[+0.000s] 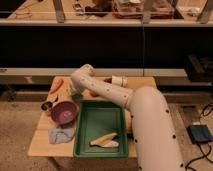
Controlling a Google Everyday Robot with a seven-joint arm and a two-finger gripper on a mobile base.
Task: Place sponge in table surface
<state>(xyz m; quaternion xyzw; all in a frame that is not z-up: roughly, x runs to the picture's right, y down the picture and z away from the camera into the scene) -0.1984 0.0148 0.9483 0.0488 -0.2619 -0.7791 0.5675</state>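
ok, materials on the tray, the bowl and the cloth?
Green tray: likely moulded plastic, smooth, raised rim. Purple bowl: probably plastic, matte. Blue cloth: soft fabric, crumpled. Table: pale wood look. Gripper sits just behind the bowl.

- Warm, yellowish indoor light falls from above and tints the wooden table (44,142) amber.
- The white arm (145,117) catches the most light; its upper surface is bright, close to washed out.
- The gripper (76,95), low over the table's far side near the purple bowl (64,112), sits in the arm's own shade.
- The band behind the table is almost black, with detail lost.
- The green tray (100,122) is evenly lit, without hard glare.
- The whole view is soft, and edges are smeared.
- The pale floor looks grainy.
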